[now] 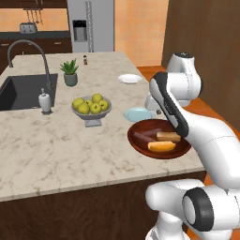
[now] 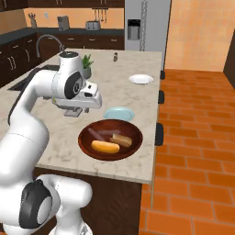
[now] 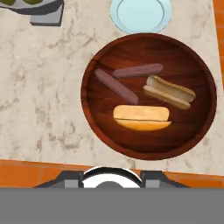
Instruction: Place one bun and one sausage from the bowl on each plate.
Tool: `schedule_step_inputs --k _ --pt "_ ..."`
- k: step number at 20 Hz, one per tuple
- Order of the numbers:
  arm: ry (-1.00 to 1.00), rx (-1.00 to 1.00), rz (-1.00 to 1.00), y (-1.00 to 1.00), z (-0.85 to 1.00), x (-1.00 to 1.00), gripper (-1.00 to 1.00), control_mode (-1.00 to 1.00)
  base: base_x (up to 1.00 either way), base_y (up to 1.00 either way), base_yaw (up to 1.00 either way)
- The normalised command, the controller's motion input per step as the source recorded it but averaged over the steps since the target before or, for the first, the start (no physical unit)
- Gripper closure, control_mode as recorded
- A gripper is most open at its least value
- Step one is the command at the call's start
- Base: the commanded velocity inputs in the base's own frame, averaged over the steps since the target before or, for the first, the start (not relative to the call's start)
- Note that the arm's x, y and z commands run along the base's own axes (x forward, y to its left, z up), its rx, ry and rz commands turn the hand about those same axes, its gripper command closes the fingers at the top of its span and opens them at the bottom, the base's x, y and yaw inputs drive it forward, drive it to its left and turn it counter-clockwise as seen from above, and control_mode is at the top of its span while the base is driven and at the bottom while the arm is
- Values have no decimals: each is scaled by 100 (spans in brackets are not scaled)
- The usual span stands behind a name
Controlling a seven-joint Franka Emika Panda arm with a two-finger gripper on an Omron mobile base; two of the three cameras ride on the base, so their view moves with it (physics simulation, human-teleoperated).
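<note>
The dark wooden bowl (image 3: pixel 92 65) sits near the counter's edge, also seen as the bowl (image 1: pixel 133 140) and the bowl (image 2: pixel 85 137). It holds two buns, a yellow-orange bun (image 3: pixel 141 117) and a tan split bun (image 3: pixel 169 92). Beside them lie two sausages, one sausage (image 3: pixel 138 70) and a second sausage (image 3: pixel 116 86). The pale blue plate (image 3: pixel 140 15) touches the bowl's far side and is bare. The white plate (image 1: pixel 130 78) lies farther back, also bare. My gripper (image 2: pixel 85 106) hangs well above the counter beside the bowl, open, holding nothing.
A grey footed bowl of yellow-green fruit (image 1: pixel 91 108) stands left of the plates. A soap dispenser (image 1: pixel 45 101), the sink (image 1: pixel 23 91), a potted plant (image 1: pixel 70 72) and a shaker (image 1: pixel 85 59) lie farther left and back. The counter's edge runs just beyond the wooden bowl.
</note>
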Motion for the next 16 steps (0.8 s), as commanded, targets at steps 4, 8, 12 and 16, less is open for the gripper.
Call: schedule_step_inputs --k 4,8,12,16 --pt "0 9 -13 -47 -5 -2 -100 -100 0 0 0" --pt "4 13 -26 -84 -15 -1 -100 -100 0 0 0" --pt "6 2 -24 -67 -62 0 -100 -100 0 0 0" --pt "14 8 -33 13 -91 4 -100 -100 0 0 0"
